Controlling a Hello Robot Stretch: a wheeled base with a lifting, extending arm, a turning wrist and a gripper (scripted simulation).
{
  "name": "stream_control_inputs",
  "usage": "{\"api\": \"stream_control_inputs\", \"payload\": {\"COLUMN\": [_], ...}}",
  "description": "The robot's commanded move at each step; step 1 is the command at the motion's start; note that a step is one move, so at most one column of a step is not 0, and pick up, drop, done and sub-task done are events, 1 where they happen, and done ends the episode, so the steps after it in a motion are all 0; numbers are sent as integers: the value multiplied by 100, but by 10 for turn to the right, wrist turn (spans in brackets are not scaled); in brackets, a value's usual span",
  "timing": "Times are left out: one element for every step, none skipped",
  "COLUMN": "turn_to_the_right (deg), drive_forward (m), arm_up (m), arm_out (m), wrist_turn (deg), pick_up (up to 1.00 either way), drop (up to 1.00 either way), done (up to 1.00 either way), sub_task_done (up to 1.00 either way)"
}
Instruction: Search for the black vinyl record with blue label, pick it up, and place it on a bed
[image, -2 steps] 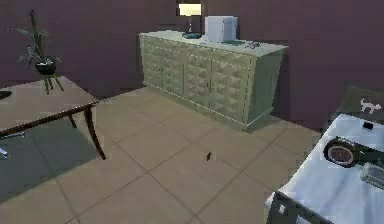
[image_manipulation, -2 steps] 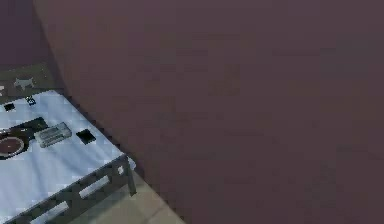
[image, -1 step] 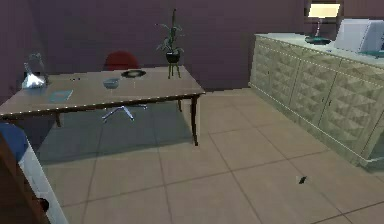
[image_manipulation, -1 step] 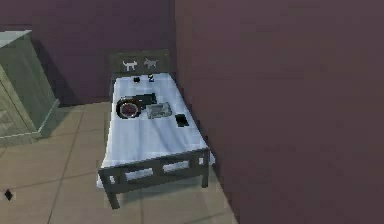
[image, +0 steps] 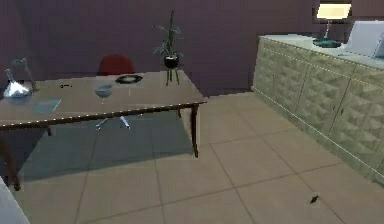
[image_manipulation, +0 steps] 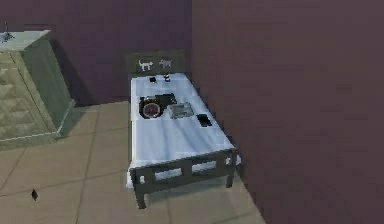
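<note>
A flat black disc (image: 128, 78), possibly the record, lies toward the far edge of a wooden table (image: 150, 103) in the forward view; its label colour is too small to tell. In the arm side view a bed (image_manipulation: 185, 150) with a pale sheet stands against the purple wall. On the sheet lie a round dark object (image_manipulation: 152, 108), a grey item (image_manipulation: 181, 111) and a small black item (image_manipulation: 204, 120). The dark headboard (image_manipulation: 130, 62) bears two small white marks.
A red chair (image: 116, 64) stands behind the table, and a potted plant (image: 172, 45) stands on the tabletop near its far corner. A glass item (image: 17, 82) and a cup (image: 104, 90) are on the table. A pale dresser (image: 320, 90) (image_manipulation: 30, 85) carries a lamp (image: 331, 25). Tiled floor lies between.
</note>
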Motion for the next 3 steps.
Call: {"api": "stream_control_inputs", "payload": {"turn_to_the_right": [240,0,30], "drive_forward": [0,100,0], "arm_up": [0,0,0], "arm_out": [0,0,0], "wrist_turn": [0,0,0], "pick_up": [0,0,0], "drop": [0,0,0], "done": [0,0,0], "sub_task_done": [0,0,0]}}
